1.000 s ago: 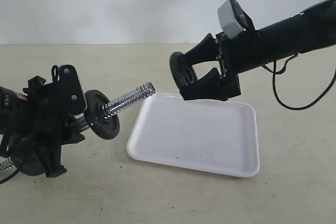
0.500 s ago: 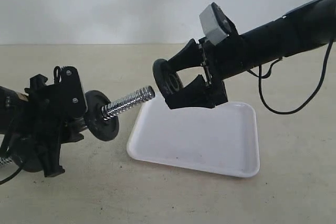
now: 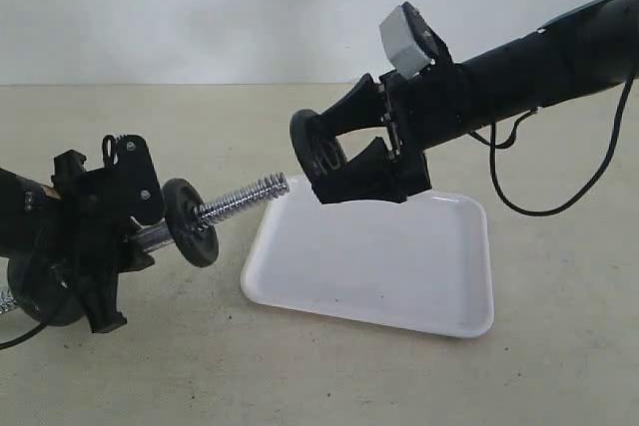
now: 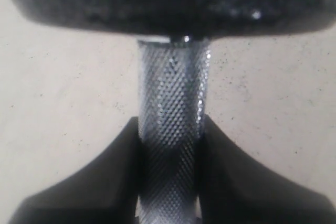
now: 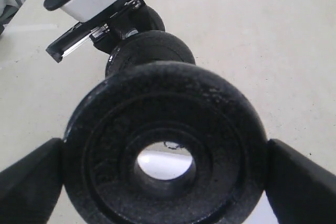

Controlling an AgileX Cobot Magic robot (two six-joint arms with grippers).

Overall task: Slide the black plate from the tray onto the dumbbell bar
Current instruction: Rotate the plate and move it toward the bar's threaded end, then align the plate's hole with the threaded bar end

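Left claw (image 3: pixel 135 236), lower left of frame: clenched on the knurled middle of the dumbbell bar (image 3: pixel 235 199). Its fingers (image 4: pixel 79 182) press both sides of the bar in the wrist view. Bar tilts up to the right, threaded end free. One black disc (image 3: pixel 190 236) sits on the bar just past the claw. What looks like a second disc (image 3: pixel 40 296) sits at the bar's other end, low near the table (image 3: pixel 300 376) and partly hidden by the arm.

Tray (image 3: pixel 399 266), centre right: flat on the table, its left corner under the bar's tip.

Right claw (image 3: pixel 331 154), upper centre, coming in from the right: grasping the black plate (image 3: pixel 305 142) by its rim, one finger (image 5: pixel 31 177) each side. Plate is on edge, in the air over the tray's upper-left corner, clear of the tray. It sits just right of the bar's tip and a bit higher. Small gap, not on the thread. The wrist view shows white through the plate's hole, with the bar's disc beyond.

Grey camera box (image 3: pixel 407 37) sits on top of that arm and a cable (image 3: pixel 559 207) droops behind it. Pale wall (image 3: pixel 200 7) at the back.
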